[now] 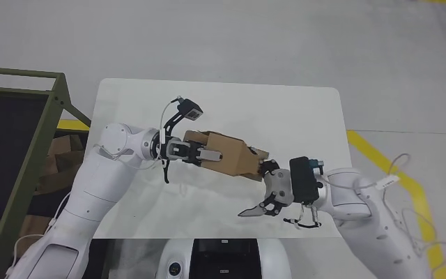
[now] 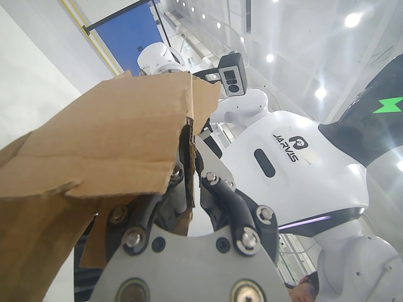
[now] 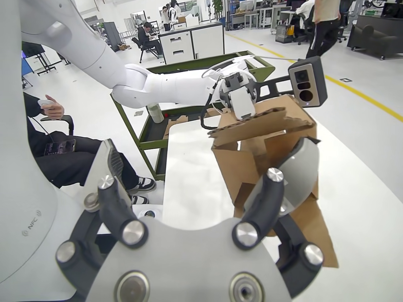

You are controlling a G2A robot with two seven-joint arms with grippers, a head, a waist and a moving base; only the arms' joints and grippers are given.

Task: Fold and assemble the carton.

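Roughly mid-table, the carton (image 1: 226, 155) was partly erected: brown walls stood up into an open sleeve and the flaps were loose and ragged, none closed. Whether its lower edge rested on the white table (image 1: 300, 111) or hung above it could not be told.

Left gripper (image 2: 189, 161): jaws pinched together on one cardboard wall at the carton's far end, the sheet clamped between the fingers. The right wrist view showed this grip sitting at the carton's upper edge.

Right gripper (image 3: 204, 158): jaws spread wide, holding nothing. One finger (image 3: 299, 164) lay against the near end of the carton, apparently at or just inside the opening. The other finger (image 3: 108, 158) stood well clear over bare table.

Judgement: the step in hand looks like folding in the near-end flaps while the left arm anchors the sleeve. To do it well:
- left grip firm and steady, so the sleeve does not rack out of square;
- right finger pressing along the crease line, not mid-panel, since the board looks soft and torn at its edges;
- push slow and toward the anchored end.

Risk: a crushed wall, or the carton pulling out of the left pinch.
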